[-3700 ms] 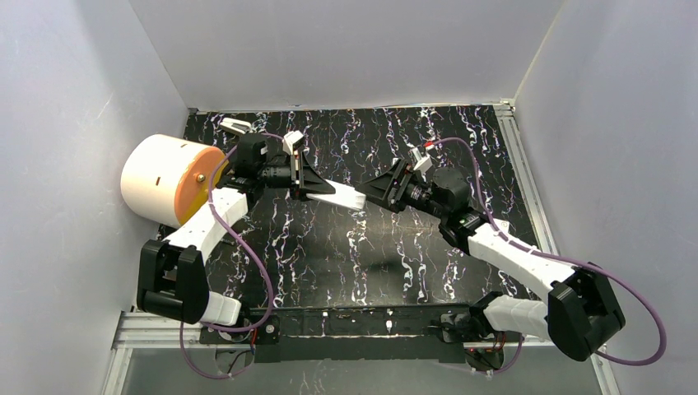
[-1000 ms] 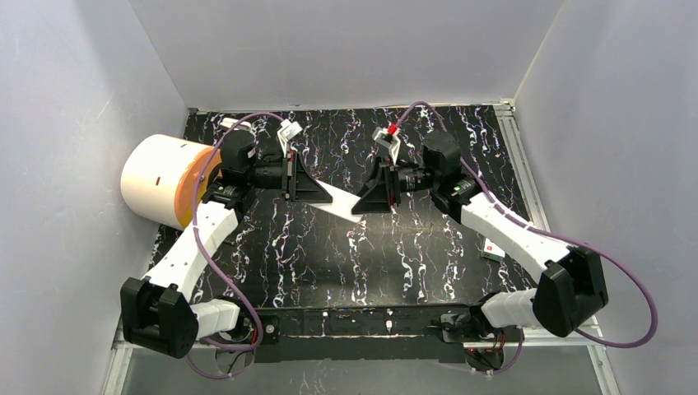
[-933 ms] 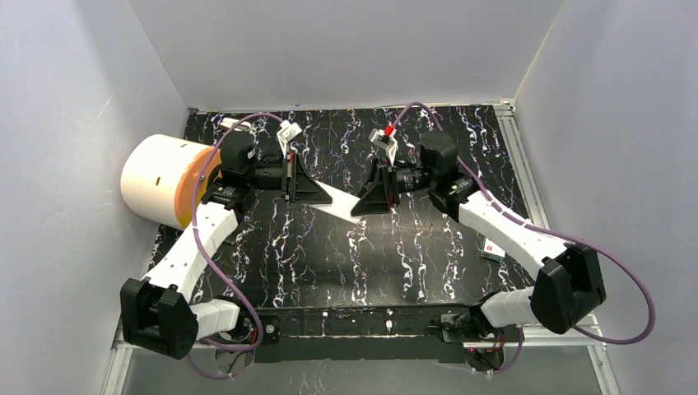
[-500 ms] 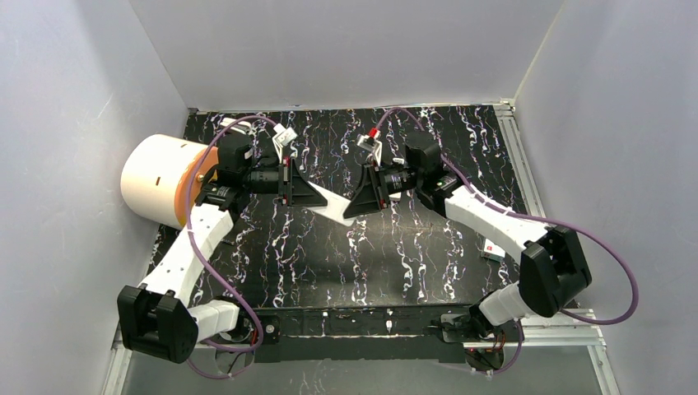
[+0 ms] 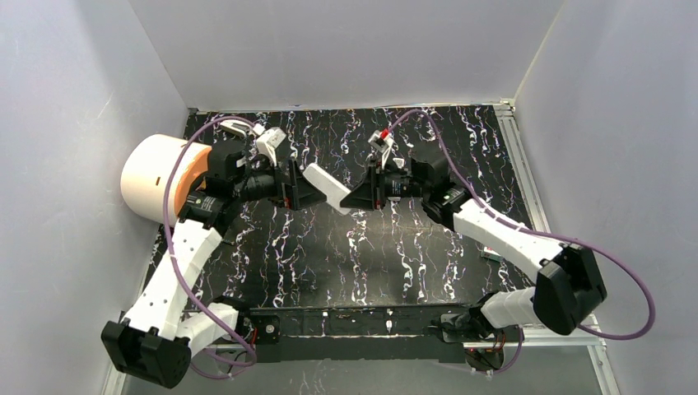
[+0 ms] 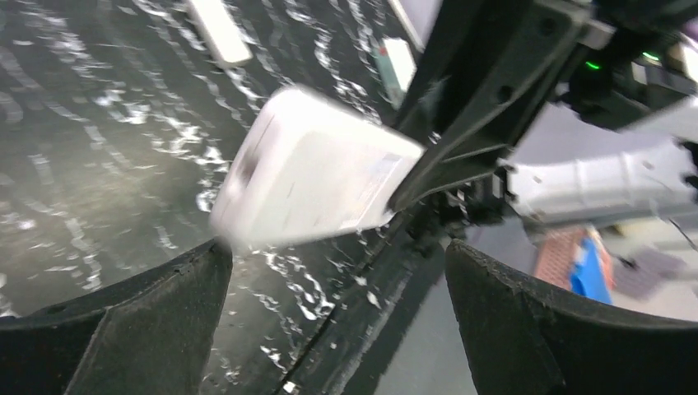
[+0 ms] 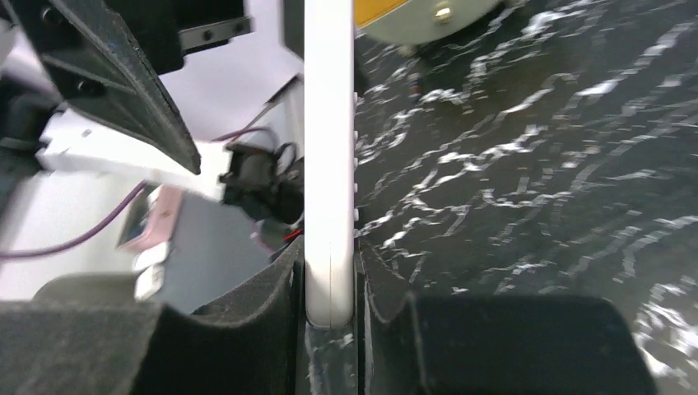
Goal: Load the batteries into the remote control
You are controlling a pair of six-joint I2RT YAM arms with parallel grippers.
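A white remote control (image 5: 326,188) hangs above the middle of the table. My right gripper (image 5: 360,194) is shut on its right end. In the right wrist view the remote (image 7: 329,156) stands edge-on, pinched between both pads (image 7: 284,296). My left gripper (image 5: 301,186) is open at the remote's left end. The left wrist view shows its fingers (image 6: 115,317) spread wide, with the blurred remote (image 6: 317,177) just beyond them and apart from both. The batteries are out of view.
A big white drum with an orange face (image 5: 165,177) lies at the left wall, close behind my left arm. A small white and red item (image 5: 490,252) lies by my right forearm. A white bar (image 6: 218,31) rests on the black marbled mat (image 5: 370,255).
My left gripper has opened and let go of the remote. The right gripper has closed on its other end and now holds it alone. The left arm has shifted slightly.
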